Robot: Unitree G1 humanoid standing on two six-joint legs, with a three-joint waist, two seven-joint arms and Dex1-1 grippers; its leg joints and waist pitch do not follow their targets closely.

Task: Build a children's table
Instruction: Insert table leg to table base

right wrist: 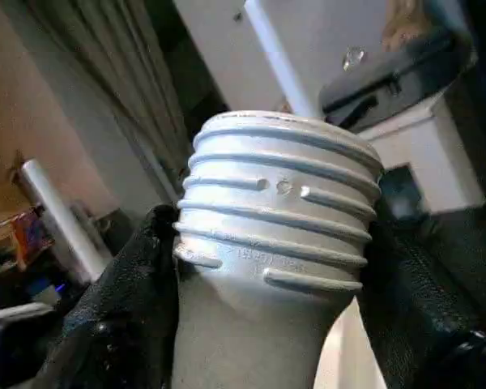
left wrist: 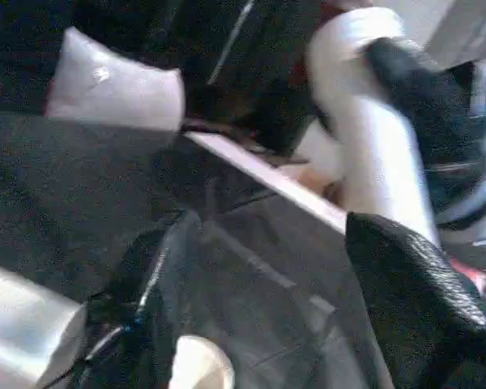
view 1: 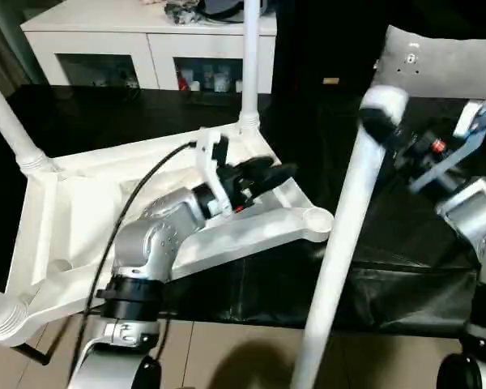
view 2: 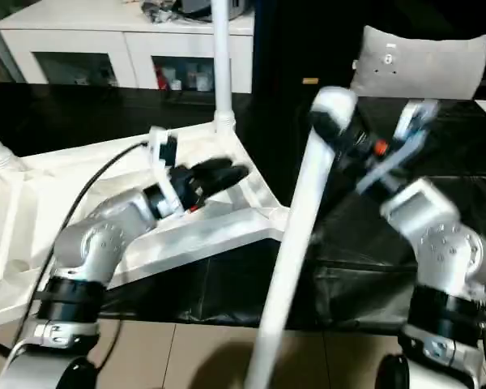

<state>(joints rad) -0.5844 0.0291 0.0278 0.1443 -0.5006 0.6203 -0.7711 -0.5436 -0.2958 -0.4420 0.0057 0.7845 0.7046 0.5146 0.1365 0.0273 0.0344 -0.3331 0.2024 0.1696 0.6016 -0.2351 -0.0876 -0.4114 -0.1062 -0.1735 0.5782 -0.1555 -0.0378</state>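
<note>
Right wrist view puts us nose to nose with the threaded end of a loose leg (right wrist: 279,243), and the right gripper (right wrist: 271,267) is pinching it just under those ridges, one black finger (right wrist: 125,316) on each side. From the head camera, that leg (view 1: 340,243) runs as a long white tube, tilted, from the bottom edge up to the right gripper (view 1: 389,117), and it passes in front of the near right corner of the tabletop (view 1: 105,211).

That tabletop is the landmark. It lies upside down on a black sheet (view 1: 373,284), ribs showing, and its near edge sits at the front rim of the sheet. At its near right corner an empty round socket (view 1: 316,217) faces up. The left gripper (view 1: 263,174) hovers over the ribbed underside, just behind that socket, fingers spread with nothing between them; the left wrist view shows its two black fingers (left wrist: 413,300) apart above the dark sheet.

Three legs already stand in sockets: one at the near left corner (view 1: 0,312), one at the far left corner (view 1: 8,121), one at the far right corner (view 1: 249,65).

Beyond the tabletop's far edge stands a white cabinet (view 1: 146,40) with glass doors. Beyond the far right corner, a grey pillow-like thing (view 1: 437,61) lies.
</note>
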